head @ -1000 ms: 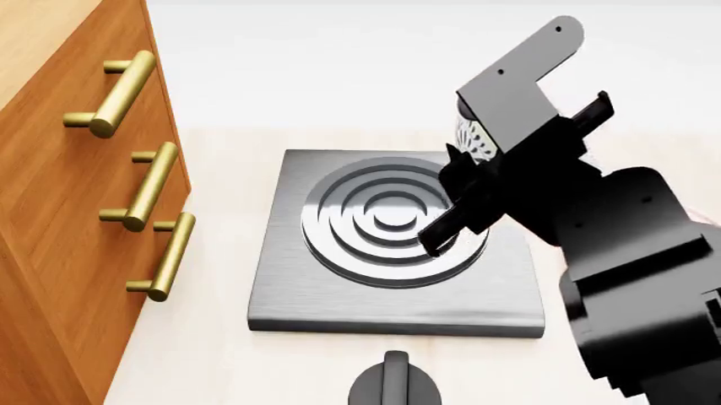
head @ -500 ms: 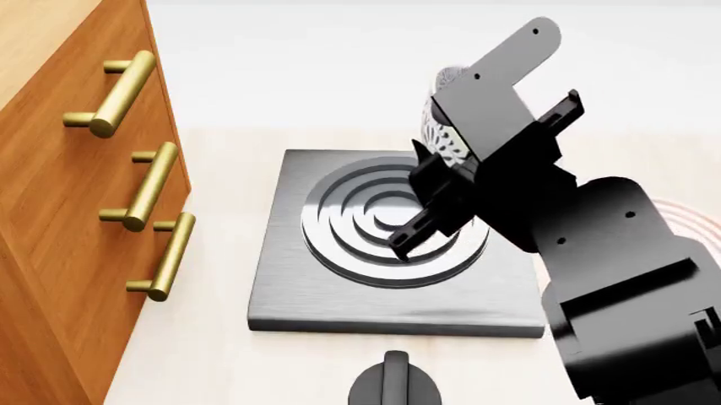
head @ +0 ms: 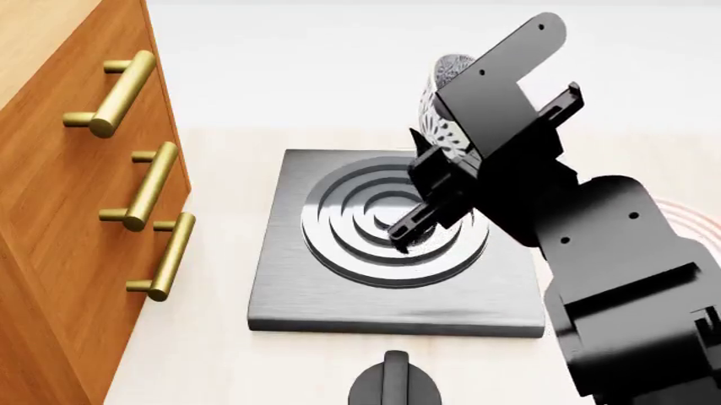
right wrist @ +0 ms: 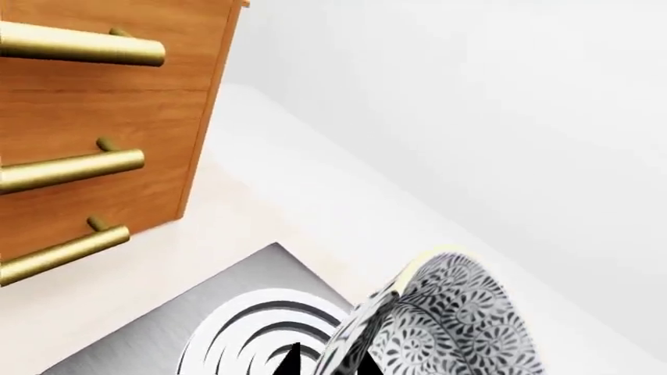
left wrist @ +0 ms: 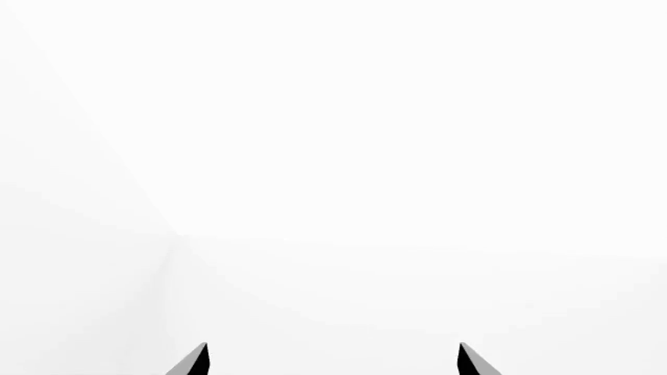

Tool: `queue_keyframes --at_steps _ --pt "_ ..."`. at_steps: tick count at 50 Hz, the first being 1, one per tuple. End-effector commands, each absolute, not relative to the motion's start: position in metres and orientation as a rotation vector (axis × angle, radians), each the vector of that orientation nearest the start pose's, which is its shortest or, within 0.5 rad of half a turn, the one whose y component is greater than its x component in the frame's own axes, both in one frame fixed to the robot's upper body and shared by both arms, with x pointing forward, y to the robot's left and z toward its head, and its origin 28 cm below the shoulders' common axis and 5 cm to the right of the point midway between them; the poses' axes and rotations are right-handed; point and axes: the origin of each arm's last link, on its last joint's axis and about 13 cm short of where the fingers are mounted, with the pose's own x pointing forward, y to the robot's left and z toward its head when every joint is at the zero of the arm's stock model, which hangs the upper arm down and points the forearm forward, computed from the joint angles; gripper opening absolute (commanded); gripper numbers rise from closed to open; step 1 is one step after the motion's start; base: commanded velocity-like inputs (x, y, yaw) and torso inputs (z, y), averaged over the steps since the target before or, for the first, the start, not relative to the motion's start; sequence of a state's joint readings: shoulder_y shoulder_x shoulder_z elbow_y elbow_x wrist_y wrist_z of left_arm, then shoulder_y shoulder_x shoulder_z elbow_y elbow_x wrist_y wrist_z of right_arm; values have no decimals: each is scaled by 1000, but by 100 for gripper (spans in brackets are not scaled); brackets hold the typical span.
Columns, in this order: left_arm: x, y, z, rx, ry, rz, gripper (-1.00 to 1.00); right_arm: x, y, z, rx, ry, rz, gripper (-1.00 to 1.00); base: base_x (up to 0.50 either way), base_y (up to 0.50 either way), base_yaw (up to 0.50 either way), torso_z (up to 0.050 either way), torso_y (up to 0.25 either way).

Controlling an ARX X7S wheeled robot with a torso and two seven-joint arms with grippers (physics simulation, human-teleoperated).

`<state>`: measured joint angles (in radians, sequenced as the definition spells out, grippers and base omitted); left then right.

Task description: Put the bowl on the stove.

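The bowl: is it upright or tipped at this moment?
Tipped. The bowl hangs on its side in the right gripper, rim edge-on, above the stove; not set down.

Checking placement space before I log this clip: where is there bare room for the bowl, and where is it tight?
The burner rings on the stove are bare toward the drawers. Bare counter also lies beyond the stove and between stove and drawers. It is crowded over the burner's right side, where the right end effector hangs with the bowl, and at the knob.
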<state>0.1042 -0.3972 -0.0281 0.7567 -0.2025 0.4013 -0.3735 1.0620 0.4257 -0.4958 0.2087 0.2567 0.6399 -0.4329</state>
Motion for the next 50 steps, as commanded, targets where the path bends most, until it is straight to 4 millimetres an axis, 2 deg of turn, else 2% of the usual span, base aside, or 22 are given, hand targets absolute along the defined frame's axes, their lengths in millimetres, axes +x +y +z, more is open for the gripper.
queue_keyframes --at_steps 1,6,9,19,25,50 --pt "153 246 183 -50 -1034 94 100 403 -143 240 -454 28 608 -100 0 0 0 0 0" --pt "153 246 183 -50 -1033 93 100 431 -136 246 -457 17 591 -100 0 0 0 0 0" --pt "153 246 183 -50 -1033 94 100 440 -133 244 -448 28 595 -100 0 0 0 0 0" --pt "153 246 183 -50 -1032 96 100 441 -112 247 -442 22 599 -100 0 0 0 0 0" --pt "153 246 183 -49 -1032 94 100 441 -103 241 -428 51 620 -100 0 0 0 0 2" --pt "154 243 179 -28 -1006 64 100 439 -100 234 -349 100 527 -100 0 0 0 0 0"
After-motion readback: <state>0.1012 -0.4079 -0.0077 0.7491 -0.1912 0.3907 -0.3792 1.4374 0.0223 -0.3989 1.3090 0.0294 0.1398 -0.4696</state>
